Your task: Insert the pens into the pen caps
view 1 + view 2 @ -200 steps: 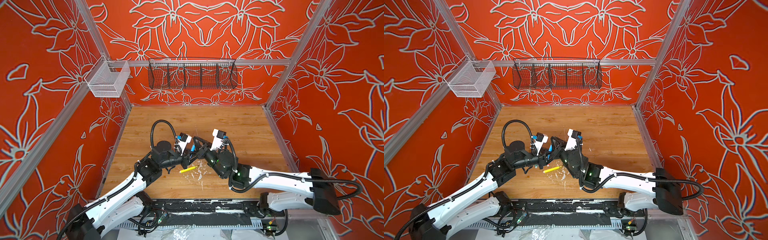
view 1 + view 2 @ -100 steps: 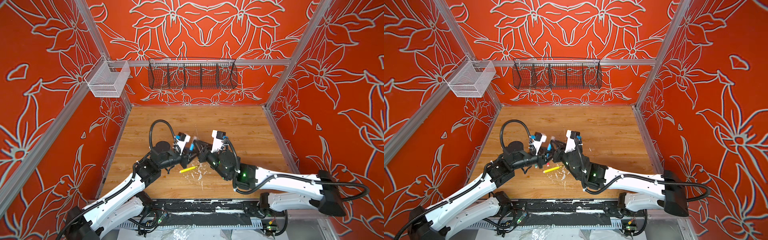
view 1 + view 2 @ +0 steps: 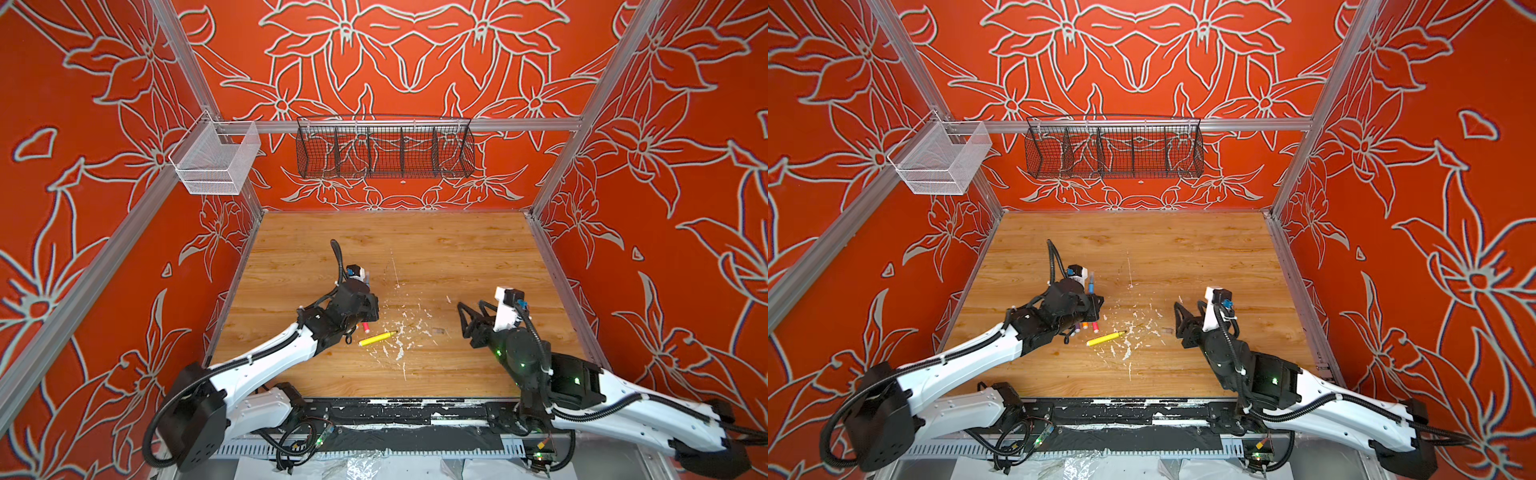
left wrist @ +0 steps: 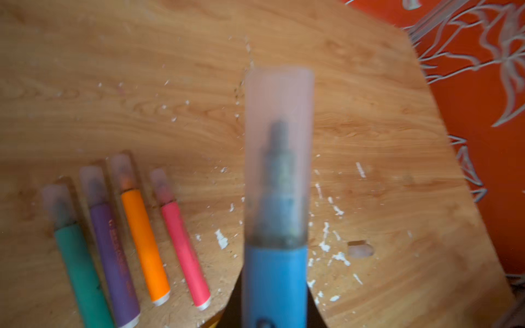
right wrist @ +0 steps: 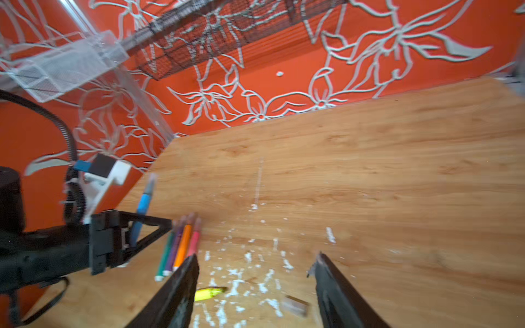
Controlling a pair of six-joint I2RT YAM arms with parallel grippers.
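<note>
Six pens accounted for, and you can place all else from the yellow pen (image 3: 377, 338), which lies nearest you on the wooden table (image 3: 415, 249), flat, aslant, its dark tip bare and pointing right and away. White flecks (image 3: 401, 353) litter the board around that tip. Right of the yellow pen, past the flecks and clear of it, one loose cap (image 3: 438, 331) lies on its side, touching nothing; the left wrist view shows it too, blurred. Left of the yellow pen, close to its rear end but apart from it, four pens lie side by side in a row, each wearing a cap: green pen (image 4: 79, 269), purple pen (image 4: 113, 261), orange pen (image 4: 145, 244), pink pen (image 4: 184, 252), with pink nearest the yellow. Further right of the yellow pen than the loose cap, your right gripper (image 3: 470, 305) hangs above the board with jaws spread wide and nothing between them. Just beyond the yellow pen and a little left, over the row, your left gripper (image 3: 1096, 301) is clamped on the barrel of the blue pen (image 3: 1090, 286), which stands up out of the jaws, somewhat tilted; a clear cap (image 4: 279, 142) sits on its tip. Far beyond the yellow pen, on the back wall, hang a black wire basket (image 3: 384, 147) and, to its left, a white mesh basket (image 3: 216, 160).
</note>
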